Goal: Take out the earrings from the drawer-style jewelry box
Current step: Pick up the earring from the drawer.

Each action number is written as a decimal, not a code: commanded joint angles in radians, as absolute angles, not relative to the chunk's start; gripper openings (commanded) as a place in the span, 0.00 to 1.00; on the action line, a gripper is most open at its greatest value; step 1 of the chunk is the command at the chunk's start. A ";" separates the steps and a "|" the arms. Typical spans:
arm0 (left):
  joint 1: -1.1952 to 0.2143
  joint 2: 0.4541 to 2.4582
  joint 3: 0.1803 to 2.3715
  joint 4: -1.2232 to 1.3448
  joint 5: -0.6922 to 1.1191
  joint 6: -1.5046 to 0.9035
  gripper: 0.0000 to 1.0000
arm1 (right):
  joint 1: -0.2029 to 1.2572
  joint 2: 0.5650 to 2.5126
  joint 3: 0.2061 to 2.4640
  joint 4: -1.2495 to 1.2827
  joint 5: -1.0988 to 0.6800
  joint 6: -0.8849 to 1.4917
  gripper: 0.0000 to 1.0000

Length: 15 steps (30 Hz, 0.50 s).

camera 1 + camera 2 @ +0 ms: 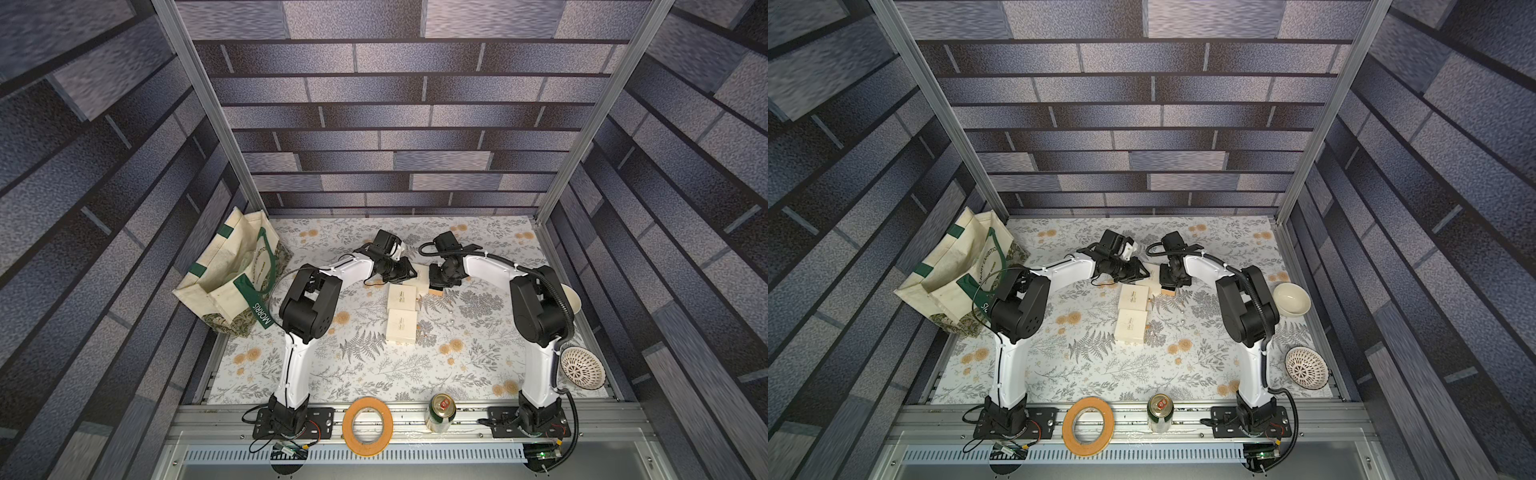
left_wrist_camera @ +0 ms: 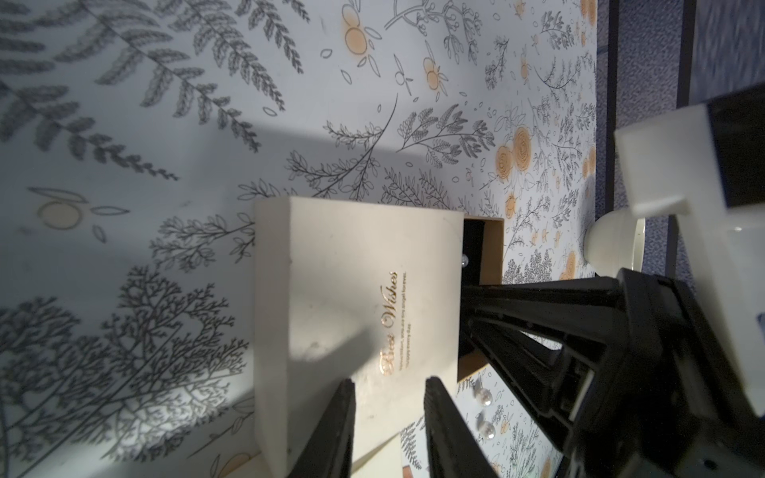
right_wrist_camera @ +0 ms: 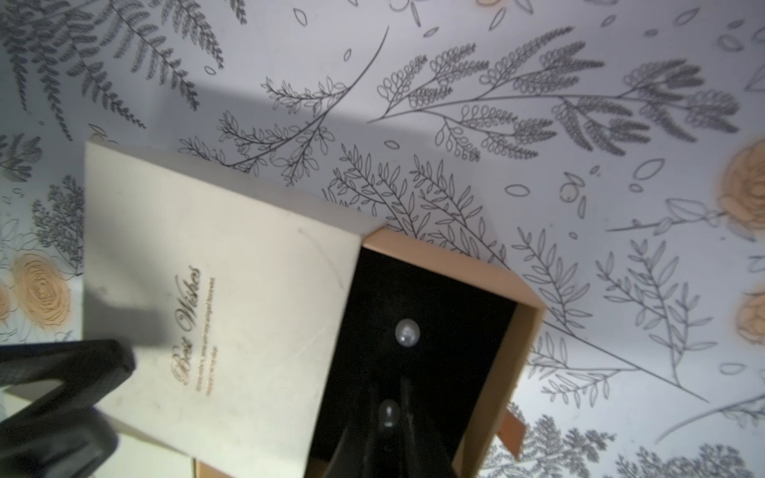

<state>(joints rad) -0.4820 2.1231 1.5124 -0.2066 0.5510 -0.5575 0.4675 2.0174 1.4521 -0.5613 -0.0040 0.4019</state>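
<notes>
The drawer-style jewelry box [image 3: 215,265] is a cream sleeve printed "Best Wishes" with its tan, black-lined drawer [image 3: 525,331] pulled out. One earring [image 3: 407,333] lies on the black lining. My right gripper [image 3: 389,391] reaches into the drawer and is shut on a second earring [image 3: 389,414]. My left gripper [image 2: 391,383] is open, its fingertips resting on top of the sleeve [image 2: 364,269]. Two more earrings [image 2: 485,399] lie on the mat beside the box. In both top views the two grippers [image 1: 409,270] [image 1: 436,289] meet over the box mid-table.
Two other cream boxes [image 1: 402,297] [image 1: 401,326] lie just in front of the open one. A tote bag [image 1: 232,274] stands at the left. A cream bowl [image 1: 1291,299] and a patterned bowl [image 1: 582,368] sit at the right. A tape roll [image 1: 368,426] and a can [image 1: 441,413] stand on the front rail.
</notes>
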 commanded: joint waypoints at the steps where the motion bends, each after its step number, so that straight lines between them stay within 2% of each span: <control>1: -0.468 2.114 1.476 -0.288 0.505 -0.553 0.32 | 0.475 1.973 1.468 -0.594 0.024 0.390 0.14; 15: -0.468 2.117 1.479 -0.287 0.506 -0.554 0.32 | 0.475 1.959 1.470 -0.597 0.029 0.386 0.13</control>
